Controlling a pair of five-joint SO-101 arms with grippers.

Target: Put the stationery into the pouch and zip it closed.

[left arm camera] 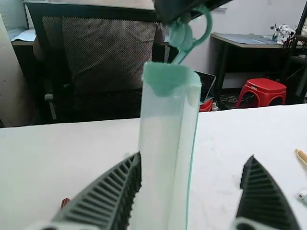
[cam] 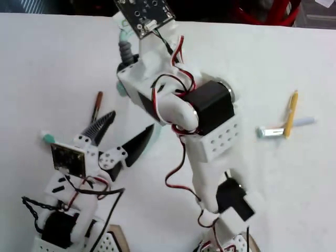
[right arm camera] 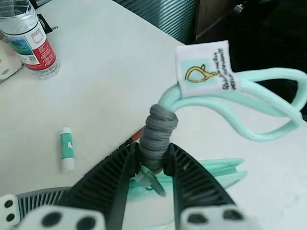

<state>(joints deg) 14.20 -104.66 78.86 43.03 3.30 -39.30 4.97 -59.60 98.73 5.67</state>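
Pouch [left arm camera: 168, 143] hangs upright over the bench [cam: 262, 63], between the two arms. The right gripper [right arm camera: 153, 148] has its fingers clenched on the grey pull [right arm camera: 159, 127] at the top. The left gripper [left arm camera: 194, 160] is spread wide around the pouch body, one finger just beside its edge and the other well apart.

The pen [cam: 290, 113], pencil [cam: 97, 106] and glue stick [right arm camera: 67, 148] lie loose on the bench, so this looks like the opening step. Next, the left fingers should pinch the body while the right draws the pull.
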